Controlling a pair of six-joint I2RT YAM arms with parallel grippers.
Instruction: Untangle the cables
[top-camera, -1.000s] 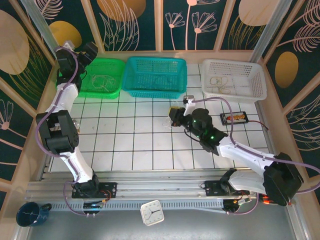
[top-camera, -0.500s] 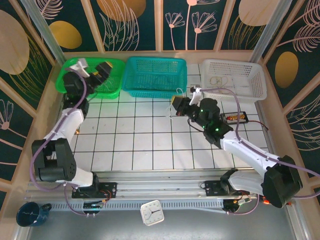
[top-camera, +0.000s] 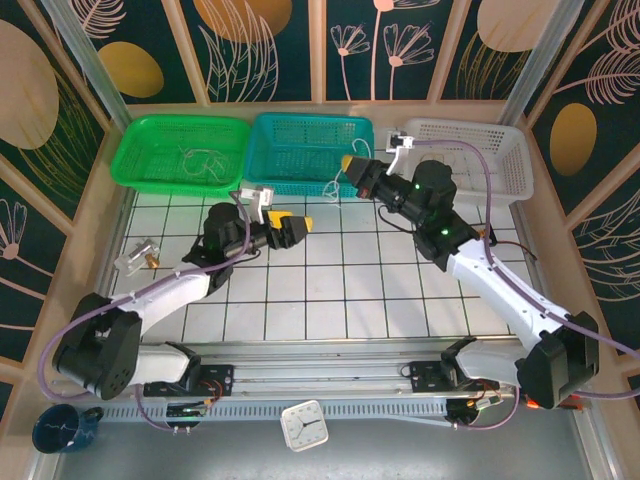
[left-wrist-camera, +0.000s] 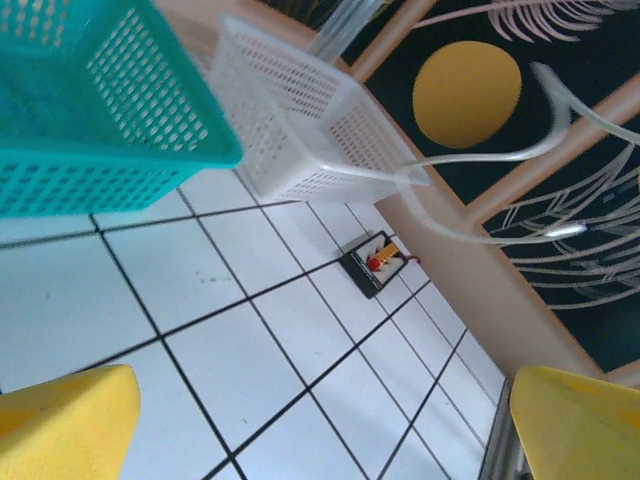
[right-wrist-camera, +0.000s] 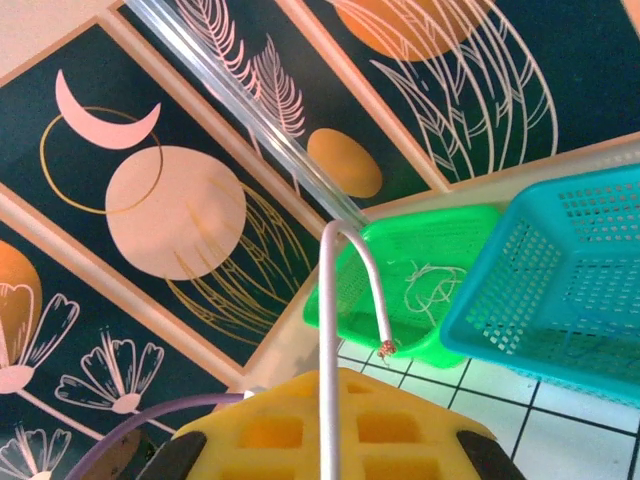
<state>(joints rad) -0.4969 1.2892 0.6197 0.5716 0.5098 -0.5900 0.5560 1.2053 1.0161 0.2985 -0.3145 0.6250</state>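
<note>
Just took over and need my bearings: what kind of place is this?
Probably a staged robot test cell, not a home: a tiled table walled by decorative panels, left arm and right arm bolted to an aluminium rail, and a green basket, teal basket and white basket.

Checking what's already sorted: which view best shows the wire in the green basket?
The right wrist view: the wire lies close up as a loose pale tangle in the green basket. The top view shows it too, but smaller and fainter.
</note>
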